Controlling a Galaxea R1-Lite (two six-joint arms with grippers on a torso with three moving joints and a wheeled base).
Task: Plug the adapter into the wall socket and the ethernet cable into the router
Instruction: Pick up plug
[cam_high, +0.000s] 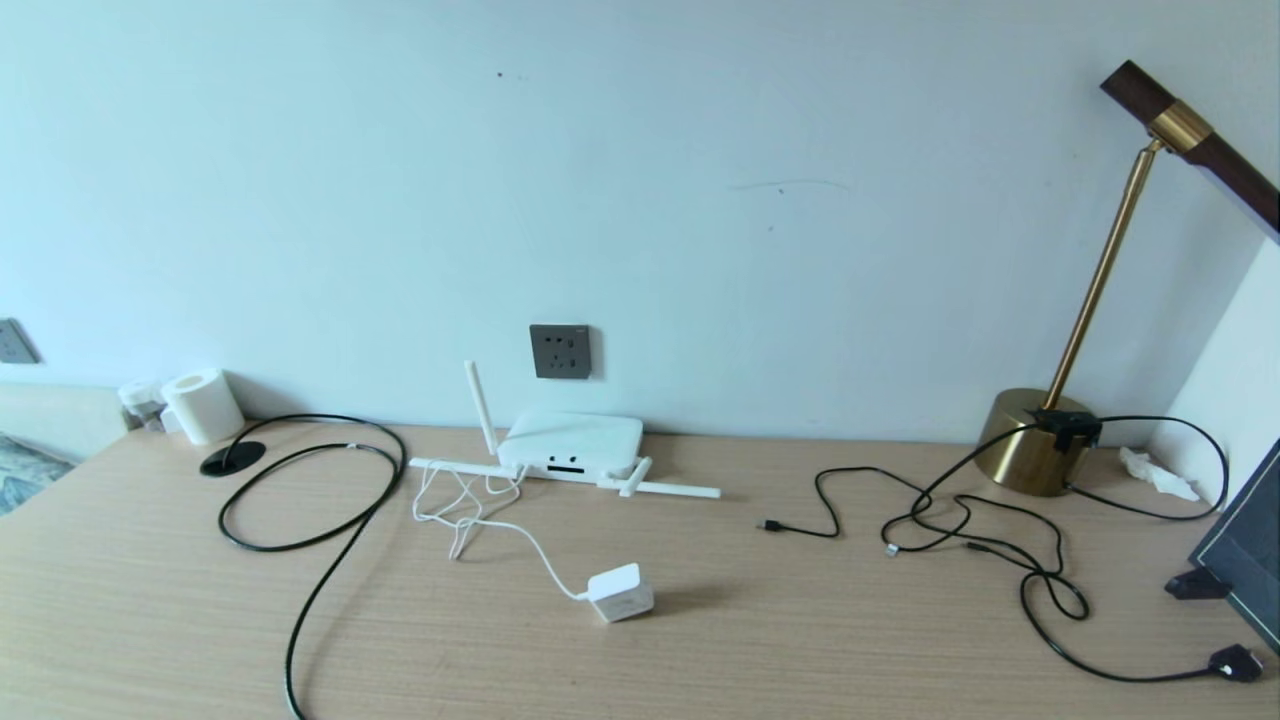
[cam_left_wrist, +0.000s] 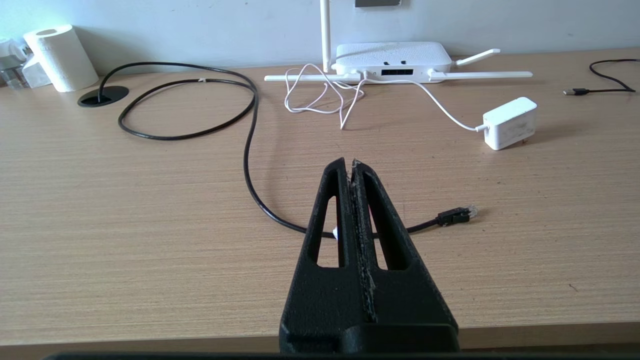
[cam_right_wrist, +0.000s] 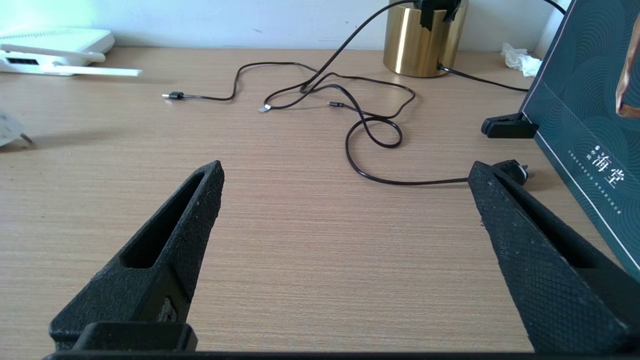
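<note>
Neither arm shows in the head view. In the left wrist view the left hand (cam_left_wrist: 351, 164) reaches out level from the bottom centre of the frame, well above the wooden worktop (cam_left_wrist: 150, 225), its two black fingers pressed together with nothing between them. The ethernet cable (cam_left_wrist: 250, 150) runs behind those fingers, and its plug tip lies on the wood right of centre. In the right wrist view the right hand (cam_right_wrist: 345, 172) is also held level above the worktop, its fingers spread wide to the lower left and lower right corners, gripping nothing. In the head view the router (cam_high: 571, 445) sits at the centre against the wall, one antenna upright and others flat on the wood. The wall socket (cam_high: 560, 351) is just above it. The adapter (cam_high: 621, 592) lies below centre, unplugged, its thin white cord looping back to the router. Thinner black cords (cam_high: 985, 520) sprawl at the right, near a brass lamp (cam_high: 1040, 440).
</note>
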